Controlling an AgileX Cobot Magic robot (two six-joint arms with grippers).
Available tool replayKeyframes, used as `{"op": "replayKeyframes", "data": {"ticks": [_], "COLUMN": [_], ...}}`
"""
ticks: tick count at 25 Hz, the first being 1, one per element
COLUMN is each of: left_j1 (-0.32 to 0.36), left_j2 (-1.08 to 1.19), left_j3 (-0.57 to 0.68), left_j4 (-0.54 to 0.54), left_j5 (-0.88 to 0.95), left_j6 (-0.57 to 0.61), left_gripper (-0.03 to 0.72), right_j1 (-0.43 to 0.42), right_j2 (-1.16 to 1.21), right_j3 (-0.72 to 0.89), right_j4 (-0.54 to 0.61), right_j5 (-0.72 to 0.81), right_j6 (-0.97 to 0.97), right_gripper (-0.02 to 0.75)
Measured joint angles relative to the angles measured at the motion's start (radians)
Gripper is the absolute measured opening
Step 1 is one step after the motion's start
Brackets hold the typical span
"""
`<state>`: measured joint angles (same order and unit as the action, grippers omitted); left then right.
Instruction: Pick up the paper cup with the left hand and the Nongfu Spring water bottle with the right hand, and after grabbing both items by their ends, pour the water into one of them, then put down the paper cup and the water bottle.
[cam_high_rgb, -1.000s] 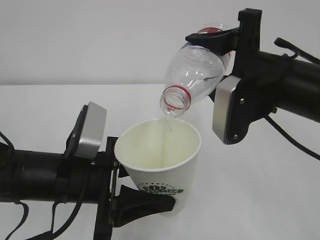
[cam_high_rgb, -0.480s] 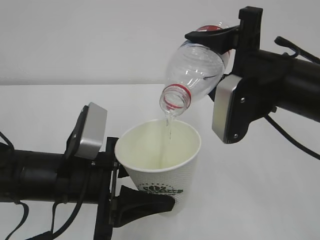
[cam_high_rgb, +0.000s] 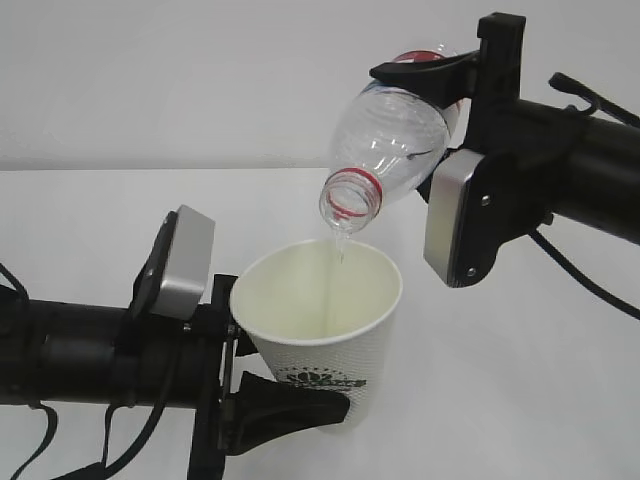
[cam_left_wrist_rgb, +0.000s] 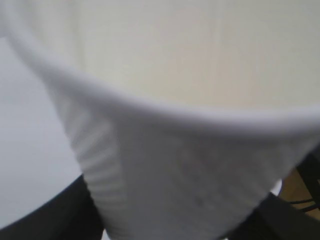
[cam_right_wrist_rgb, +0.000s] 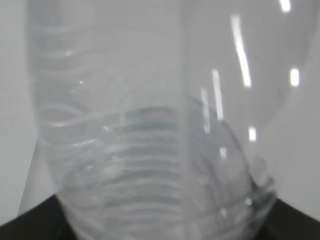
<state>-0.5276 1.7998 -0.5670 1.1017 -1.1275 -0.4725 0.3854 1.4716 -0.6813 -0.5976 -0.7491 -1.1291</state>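
A plain white table (cam_high_rgb: 520, 400) stretches back to meet a pale grey-white wall (cam_high_rgb: 200, 70), the seam between the 2 running level across the scene.

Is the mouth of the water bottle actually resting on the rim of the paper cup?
Apart. The exterior view shows the water bottle tilted mouth-down above the paper cup, with white background plainly visible between the two; only a thin stream of water bridges them.

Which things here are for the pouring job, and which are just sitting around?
For the job:
paper cup, in the left gripper
Nongfu Spring water bottle, in the right gripper
water, streaming into the cup

Just there:
white table
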Motion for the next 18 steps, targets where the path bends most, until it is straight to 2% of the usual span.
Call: {"op": "replayKeyframes", "data": {"ticks": [18], "left_j1": [-0.002], "left_j2": [0.000], "left_j3": [0.000], "left_j4": [0.000], "left_j5": [0.012], "left_j6": [0.000], "left_gripper": [0.462], "right_j1": [0.000], "right_j2": [0.000], "right_j3": [0.000], "right_j4": [0.005], "right_j5": [0.000], "right_j6": [0.000], "right_gripper": [0.452]}}
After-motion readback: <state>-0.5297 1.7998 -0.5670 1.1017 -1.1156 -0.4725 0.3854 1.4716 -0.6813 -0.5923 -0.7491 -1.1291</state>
